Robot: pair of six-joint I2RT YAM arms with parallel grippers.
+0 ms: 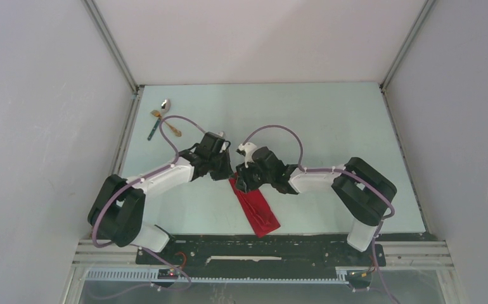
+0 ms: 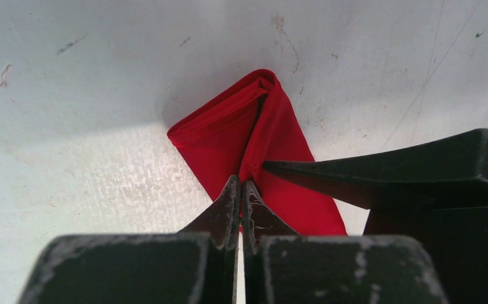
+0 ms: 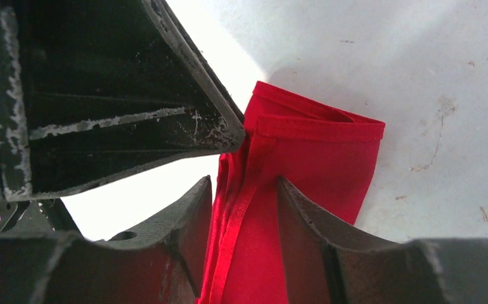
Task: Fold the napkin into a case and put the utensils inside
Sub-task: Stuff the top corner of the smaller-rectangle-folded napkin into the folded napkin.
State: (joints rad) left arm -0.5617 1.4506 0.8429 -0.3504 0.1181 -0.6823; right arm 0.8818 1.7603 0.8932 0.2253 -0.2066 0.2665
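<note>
The napkin lies as a narrow red case [image 1: 258, 212] in the middle of the table, its far end under both grippers. In the left wrist view my left gripper [image 2: 241, 183] is shut, pinching a raised fold of the case [image 2: 216, 139] near its end. My right gripper [image 3: 244, 190] is open, its fingers [image 3: 301, 218] standing either side of the case's [image 3: 317, 152] hemmed edge layers. The two grippers [image 1: 229, 170] [image 1: 240, 180] nearly touch. The utensils lie at the far left: teal-handled silver spoon [image 1: 165, 104], gold fork [image 1: 170, 125].
The pale table [image 1: 330, 126] is walled by white panels with metal rails [image 1: 127, 136] at left, back and right. A black base strip [image 1: 260, 248] runs along the near edge. Both arms' cables arc above the wrists.
</note>
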